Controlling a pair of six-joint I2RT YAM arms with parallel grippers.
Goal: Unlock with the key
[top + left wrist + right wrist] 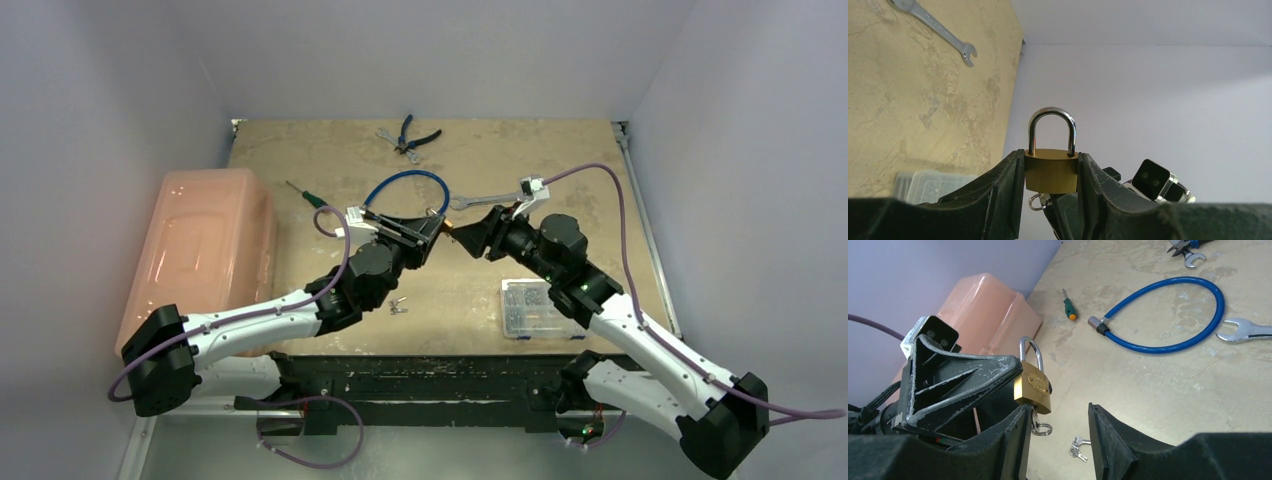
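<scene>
My left gripper [1050,165] is shut on a small brass padlock [1051,170], held on its side above the table with both legs of its silver shackle in the body. The key [1036,418] sticks in the keyhole of the padlock [1033,386], and a small ring [1042,429] hangs from it. My right gripper [1059,410] is open beside the lock. Its left finger stands right beside the key and its right finger is well apart. In the top view the two grippers [430,232] [470,235] meet tip to tip over the middle of the table.
A spare bunch of keys [1078,446] lies on the table below. A blue cable lock [1168,315], a wrench [1248,330], a screwdriver [1068,305] and pliers [412,135] lie farther back. A pink box [200,250] stands at left, a clear parts box [535,308] at right.
</scene>
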